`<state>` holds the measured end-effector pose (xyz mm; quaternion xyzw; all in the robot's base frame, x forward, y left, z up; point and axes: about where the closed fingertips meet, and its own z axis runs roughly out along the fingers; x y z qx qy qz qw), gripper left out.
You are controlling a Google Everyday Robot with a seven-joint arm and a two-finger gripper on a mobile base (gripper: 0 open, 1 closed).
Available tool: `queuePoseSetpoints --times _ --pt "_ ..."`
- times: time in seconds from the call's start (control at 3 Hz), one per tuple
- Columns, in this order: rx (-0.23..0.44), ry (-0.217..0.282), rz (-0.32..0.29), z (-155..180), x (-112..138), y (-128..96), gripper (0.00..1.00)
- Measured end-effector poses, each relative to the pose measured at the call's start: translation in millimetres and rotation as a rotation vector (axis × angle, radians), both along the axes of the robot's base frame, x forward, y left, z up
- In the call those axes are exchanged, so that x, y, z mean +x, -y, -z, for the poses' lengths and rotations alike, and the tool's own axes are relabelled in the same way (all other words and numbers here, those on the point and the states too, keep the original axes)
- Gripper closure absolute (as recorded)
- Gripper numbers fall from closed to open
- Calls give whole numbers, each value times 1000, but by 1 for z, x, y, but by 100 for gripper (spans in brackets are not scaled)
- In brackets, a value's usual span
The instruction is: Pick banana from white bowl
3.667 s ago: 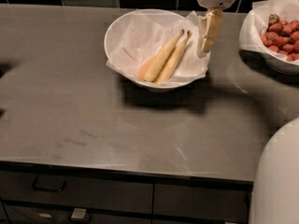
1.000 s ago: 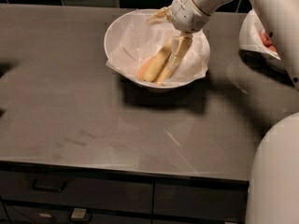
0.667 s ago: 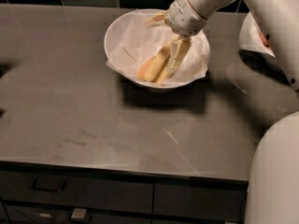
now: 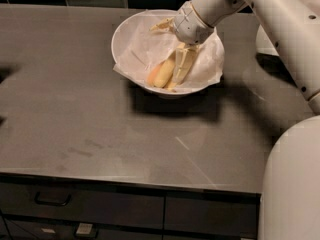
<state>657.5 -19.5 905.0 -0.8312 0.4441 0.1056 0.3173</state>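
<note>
dipping inside white bowl [image 4: 120, 34] rim, jaws spread over banana [image 4: 161, 74]

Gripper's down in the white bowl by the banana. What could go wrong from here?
1. The gripper sits low in the white bowl, against the banana, which lies on crumpled paper; a grasp here could catch the paper and drag it out too.
2. The arm passes close by a second bowl at right; lifting away might nudge it.
</note>
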Motion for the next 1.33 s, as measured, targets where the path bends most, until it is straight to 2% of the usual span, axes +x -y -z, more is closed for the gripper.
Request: queuePoseSetpoints --times 0.67,1.0,1.33 --pt "27 -48 -17 19 -2 -13 17" --pt "35 -72 -22 27 -4 -17 35" --pt "36 -74 -17 28 -5 -17 58"
